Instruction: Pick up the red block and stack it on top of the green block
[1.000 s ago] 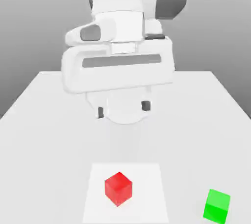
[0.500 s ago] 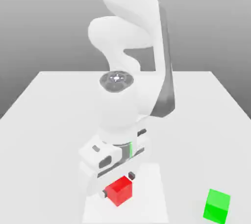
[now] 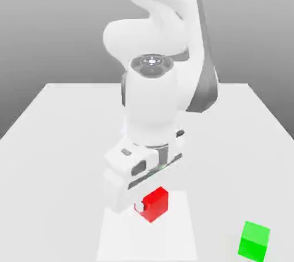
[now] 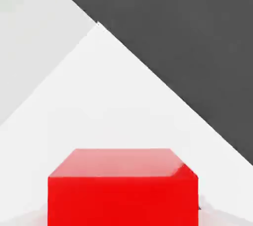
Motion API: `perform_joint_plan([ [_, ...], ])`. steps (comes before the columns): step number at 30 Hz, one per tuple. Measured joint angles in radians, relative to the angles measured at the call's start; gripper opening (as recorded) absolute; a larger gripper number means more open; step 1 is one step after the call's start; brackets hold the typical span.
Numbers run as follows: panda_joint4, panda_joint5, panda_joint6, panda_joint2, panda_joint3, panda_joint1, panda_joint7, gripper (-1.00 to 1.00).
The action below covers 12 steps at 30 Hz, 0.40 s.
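Jaws of the gripper closed on the red block, held above or on the white square.

They stand one block-width apart, a pale fingertip pressed to a glossy, flat red face—whether the cube's underside touches the smooth white square I cannot tell. Outward, the hand is white and rounded with dark grey slots, below a smooth, tube-like white arm. Toward the exterior view's right, well apart from the red one, the green block—plain, crisp-edged—rests on the pale, matte table.
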Motion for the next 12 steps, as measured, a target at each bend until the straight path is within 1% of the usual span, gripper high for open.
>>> perform_joint_plan([
  [4,0.117,-0.022,-0.075,0.042,0.085,0.104,0.074,-1.00],
  [6,0.160,-0.037,-0.052,0.108,0.108,0.141,0.102,-1.00],
  [8,0.174,-0.047,0.005,0.179,0.108,0.156,0.114,-1.00],
  [9,0.177,-0.051,0.026,0.203,0.106,0.159,0.118,1.00],
  [12,0.177,-0.051,0.026,0.203,0.106,0.159,0.118,1.00],
])
